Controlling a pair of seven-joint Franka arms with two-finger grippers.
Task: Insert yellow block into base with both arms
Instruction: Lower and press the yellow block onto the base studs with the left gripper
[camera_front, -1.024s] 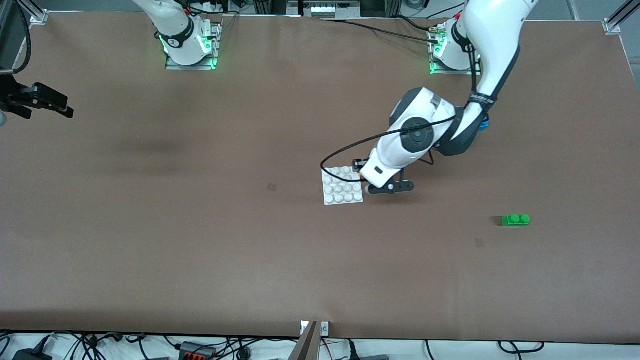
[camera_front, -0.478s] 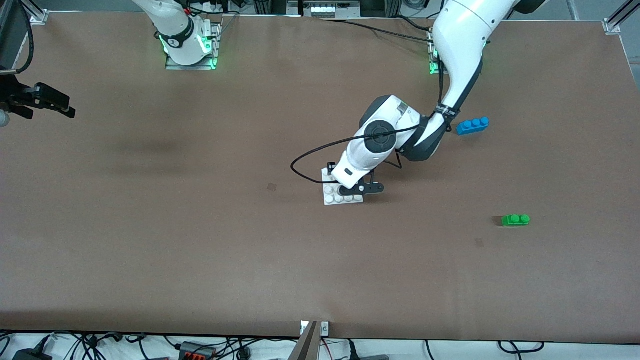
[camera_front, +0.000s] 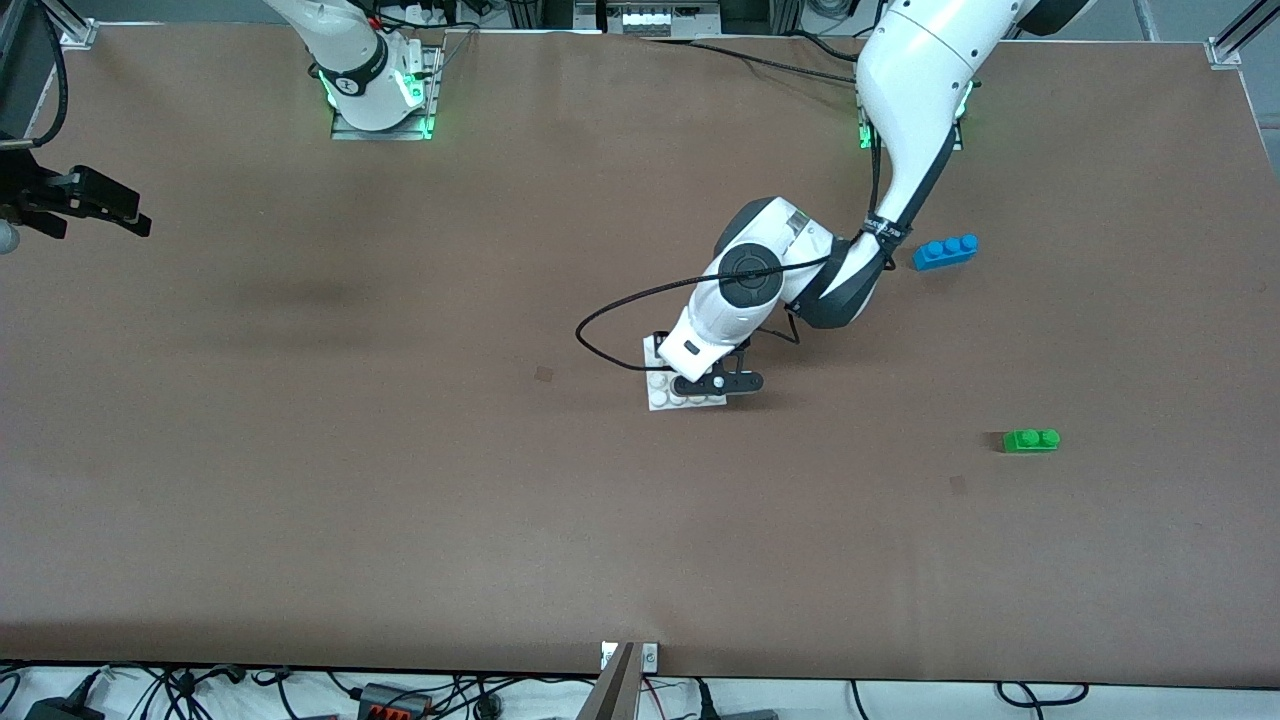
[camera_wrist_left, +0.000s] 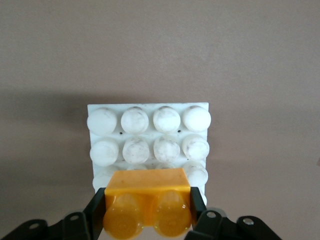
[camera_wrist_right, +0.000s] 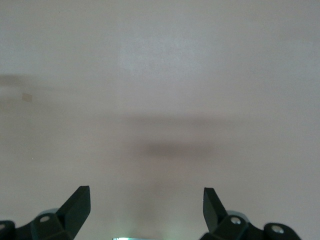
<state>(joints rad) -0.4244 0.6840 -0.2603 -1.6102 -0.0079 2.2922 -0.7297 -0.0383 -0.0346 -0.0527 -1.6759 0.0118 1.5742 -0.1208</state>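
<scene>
My left gripper (camera_wrist_left: 147, 214) is shut on the yellow block (camera_wrist_left: 147, 200), a two-stud orange-yellow brick gripped by its ends. It holds the block just over the edge rows of the base (camera_wrist_left: 150, 120), a white square plate with a 4x4 stud grid. In the front view the left hand (camera_front: 705, 380) covers most of the base (camera_front: 660, 392) near the table's middle, and the block is hidden under it. My right gripper (camera_wrist_right: 146, 205) is open and empty over bare table at the right arm's end (camera_front: 95, 205), where that arm waits.
A blue three-stud brick (camera_front: 945, 251) lies toward the left arm's end, farther from the front camera than the base. A green two-stud brick (camera_front: 1031, 440) lies nearer to the camera, also toward the left arm's end.
My left gripper has moved with the yellow block from beside the base to over it, toward the right arm's end. The blue brick has come into view. The right arm has not moved.
</scene>
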